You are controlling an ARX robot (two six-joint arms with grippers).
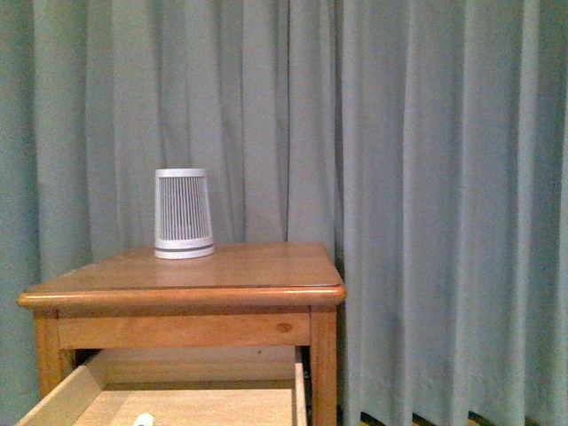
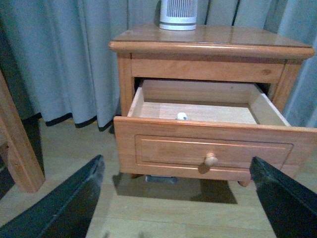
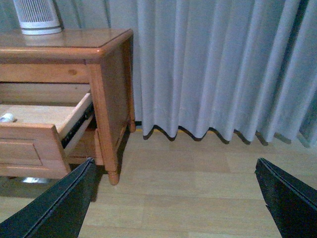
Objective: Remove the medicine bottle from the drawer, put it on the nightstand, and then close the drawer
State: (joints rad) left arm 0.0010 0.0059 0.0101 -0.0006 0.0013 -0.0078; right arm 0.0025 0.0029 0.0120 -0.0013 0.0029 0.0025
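Observation:
The honey-brown nightstand [image 1: 248, 275] [image 2: 213, 42] [image 3: 74, 42] stands before a curtain with its drawer [image 2: 208, 148] [image 1: 62, 399] [image 3: 29, 139] pulled out. The medicine bottle [image 2: 182, 116] [image 1: 143, 420] [image 3: 6, 117], small and white, lies inside the drawer just behind its front panel. The round knob [image 2: 211, 159] faces my left gripper [image 2: 178, 198], which hangs open well back from the drawer, low over the floor. My right gripper [image 3: 176, 198] is open too, over bare floor to the right of the nightstand. Neither gripper appears in the front view.
A white tapered cylinder with dark slats [image 1: 184, 214] [image 2: 178, 14] [image 3: 37, 16] stands on the nightstand's top, toward the back left. Grey-green curtains [image 1: 426, 195] hang behind. A wooden furniture leg [image 2: 17, 148] stands left of the left gripper. Pale wood floor [image 3: 198, 183] lies below.

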